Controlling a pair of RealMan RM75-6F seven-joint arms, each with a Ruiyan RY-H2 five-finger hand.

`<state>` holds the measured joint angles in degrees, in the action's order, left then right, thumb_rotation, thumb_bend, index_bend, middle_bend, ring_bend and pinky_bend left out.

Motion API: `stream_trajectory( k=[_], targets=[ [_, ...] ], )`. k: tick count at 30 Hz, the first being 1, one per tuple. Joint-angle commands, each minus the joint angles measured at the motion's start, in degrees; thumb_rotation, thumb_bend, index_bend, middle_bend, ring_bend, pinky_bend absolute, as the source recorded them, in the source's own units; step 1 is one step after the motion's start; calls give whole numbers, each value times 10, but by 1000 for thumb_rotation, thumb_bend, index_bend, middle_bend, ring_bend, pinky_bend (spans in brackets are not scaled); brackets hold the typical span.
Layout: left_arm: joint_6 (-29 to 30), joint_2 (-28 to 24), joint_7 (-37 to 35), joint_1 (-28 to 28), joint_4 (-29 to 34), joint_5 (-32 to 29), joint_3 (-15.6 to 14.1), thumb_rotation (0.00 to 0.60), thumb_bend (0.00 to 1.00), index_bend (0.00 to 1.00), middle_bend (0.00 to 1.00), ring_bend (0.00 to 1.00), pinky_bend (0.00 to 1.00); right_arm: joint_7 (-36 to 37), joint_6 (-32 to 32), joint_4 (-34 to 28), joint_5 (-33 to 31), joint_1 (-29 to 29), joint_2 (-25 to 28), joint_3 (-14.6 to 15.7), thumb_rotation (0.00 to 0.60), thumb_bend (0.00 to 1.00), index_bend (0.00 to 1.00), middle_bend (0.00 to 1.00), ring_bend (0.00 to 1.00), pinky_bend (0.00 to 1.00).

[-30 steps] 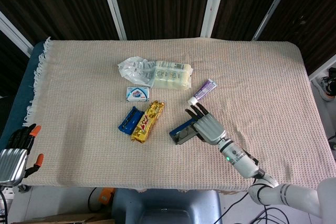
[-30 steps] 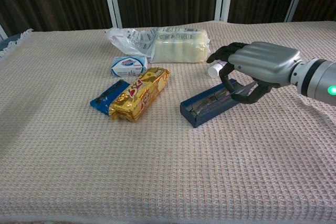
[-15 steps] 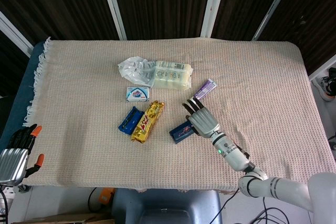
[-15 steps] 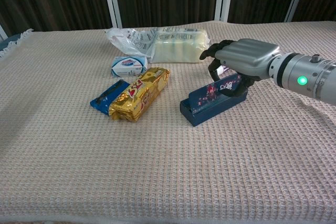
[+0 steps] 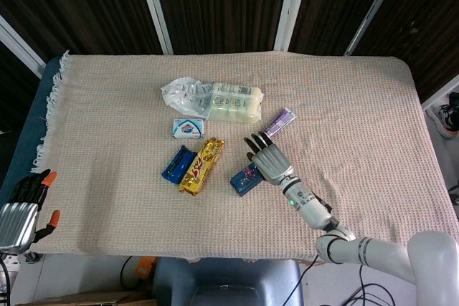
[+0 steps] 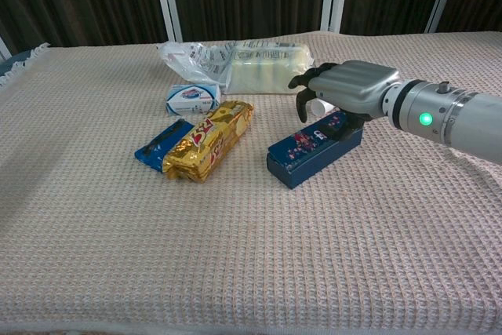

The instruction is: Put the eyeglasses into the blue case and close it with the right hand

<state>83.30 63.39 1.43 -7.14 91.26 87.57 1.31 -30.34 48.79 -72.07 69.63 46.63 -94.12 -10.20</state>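
The blue case [image 5: 244, 179] [image 6: 308, 149] lies right of the table's centre with its patterned lid down. No eyeglasses are visible; the inside of the case is hidden. My right hand [image 5: 267, 161] [image 6: 345, 90] rests palm-down on the far end of the lid, its dark fingertips [image 6: 303, 100] bent over the far edge. It grips nothing. My left hand [image 5: 18, 209] hangs off the table's near left corner, holding nothing, and shows only in the head view.
A gold snack packet [image 5: 201, 165] [image 6: 210, 139] and a blue wrapper [image 5: 178, 163] [image 6: 161, 144] lie left of the case. Behind them are a small white box [image 5: 188, 128] [image 6: 192, 99] and a plastic-wrapped pale pack [image 5: 233, 102] [image 6: 267, 68]. A purple tube [image 5: 278, 123] lies just beyond my right hand.
The case was open with my right hand gripping its lid; the lid has swung down and now lies closed under that hand. The left hand has not moved.
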Motion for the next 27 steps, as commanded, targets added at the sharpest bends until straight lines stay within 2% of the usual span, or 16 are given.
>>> stream_trajectory(
  k=[1,4,8,11,18,27],
  targets=[
    [0,0,-1,0,0,0,0,600,413,0,45,59,99,1,3,0,-1,2,0,0,600,629,329,113,0,59],
    [1,-1,-2,0,0,1,-1,600,413,0,46,60,99,-3,4,-1,-5,4,0,1,600,629,286,97,0,52],
    [3,-1,-3,1,0,3,0,600,413,0,47,60,99,-3,10,-9,-3,4,3,4,600,611,281,94,0,47],
    [4,-1,-5,1,0,3,0,600,412,0,46,60,99,9,30,-26,19,-2,14,10,600,548,312,91,0,43],
    [4,-1,-7,1,0,4,-1,600,411,0,46,60,100,40,52,-76,71,-24,65,46,600,542,391,91,0,37],
    [4,1,-1,1,0,4,-1,600,412,0,47,60,100,37,46,-73,83,-35,73,71,600,538,411,91,0,28]
  ],
)
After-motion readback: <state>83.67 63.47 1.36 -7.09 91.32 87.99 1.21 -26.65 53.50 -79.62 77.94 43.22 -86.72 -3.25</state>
